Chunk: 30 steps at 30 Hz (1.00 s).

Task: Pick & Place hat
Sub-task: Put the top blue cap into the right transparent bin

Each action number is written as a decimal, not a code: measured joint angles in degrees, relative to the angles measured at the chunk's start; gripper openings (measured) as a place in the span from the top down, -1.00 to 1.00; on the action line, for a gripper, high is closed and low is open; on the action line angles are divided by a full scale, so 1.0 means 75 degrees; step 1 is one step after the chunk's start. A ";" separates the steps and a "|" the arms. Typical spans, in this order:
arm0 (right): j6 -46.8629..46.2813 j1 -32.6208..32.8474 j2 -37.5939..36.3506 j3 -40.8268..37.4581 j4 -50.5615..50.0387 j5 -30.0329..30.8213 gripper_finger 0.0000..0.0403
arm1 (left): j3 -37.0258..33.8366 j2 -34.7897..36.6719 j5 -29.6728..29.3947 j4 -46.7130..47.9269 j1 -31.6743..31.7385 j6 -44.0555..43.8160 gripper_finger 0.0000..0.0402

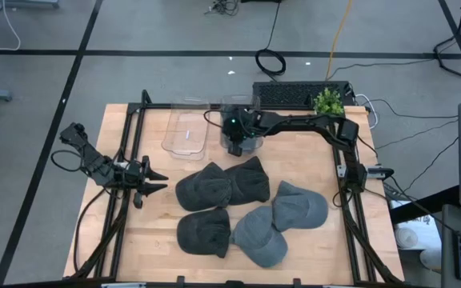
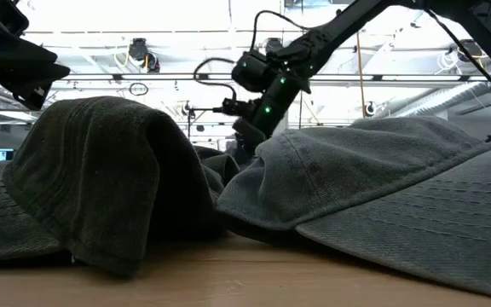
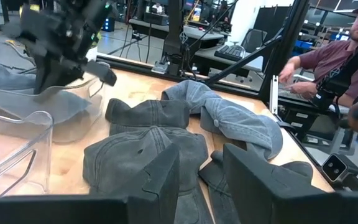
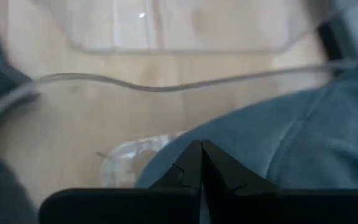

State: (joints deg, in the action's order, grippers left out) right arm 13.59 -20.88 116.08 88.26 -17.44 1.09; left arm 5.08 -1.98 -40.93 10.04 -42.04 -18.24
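Right end effector (image 1: pixel 236 138) pressed together on grey-blue fabric hat (image 4: pixel 303 143) directly over clear plastic bin (image 1: pixel 241 142); drop straight down. Left end effector (image 1: pixel 152 182) spread, idle at counter's (image 1: pixel 310 248) left edge.

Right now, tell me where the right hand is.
High view: the right hand is over the right clear bin at the table's far middle, shut on a hat.

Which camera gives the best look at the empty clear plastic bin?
The high view: the empty clear plastic bin shows whole from above. The left wrist view catches only a corner, the right wrist view a blurred part, the low view nothing.
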 joint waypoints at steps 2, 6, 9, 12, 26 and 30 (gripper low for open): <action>0.0205 0.0081 -0.0204 -0.0003 0.0110 0.0191 1.00 | 0.0000 0.0000 -0.0003 -0.0005 0.0000 0.0000 0.34; 0.0527 0.0153 -0.0568 0.0013 0.0302 0.0590 1.00 | 0.0000 0.0003 0.0000 0.0021 0.0000 0.0000 0.34; 0.0611 -0.0033 -0.0584 0.0019 0.0399 0.0646 1.00 | 0.0000 0.0003 0.0000 0.0013 0.0001 -0.0003 0.34; 0.0545 -0.0401 -0.0305 0.0026 0.0347 0.0619 1.00 | 0.0000 0.0003 -0.0003 0.0016 0.0000 -0.0003 0.34; -0.0068 -0.0610 0.0231 0.0019 -0.0404 -0.0483 1.00 | 0.0000 0.0000 -0.0003 0.0015 0.0003 0.0000 0.34; -0.0176 -0.0605 0.0210 0.0019 -0.0445 -0.0365 1.00 | 0.0000 0.0000 -0.0003 0.0014 0.0000 -0.0003 0.34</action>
State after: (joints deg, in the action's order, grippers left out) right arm 12.27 -25.42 117.66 88.40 -20.78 -1.65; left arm 5.08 -1.98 -40.95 10.14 -42.04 -18.26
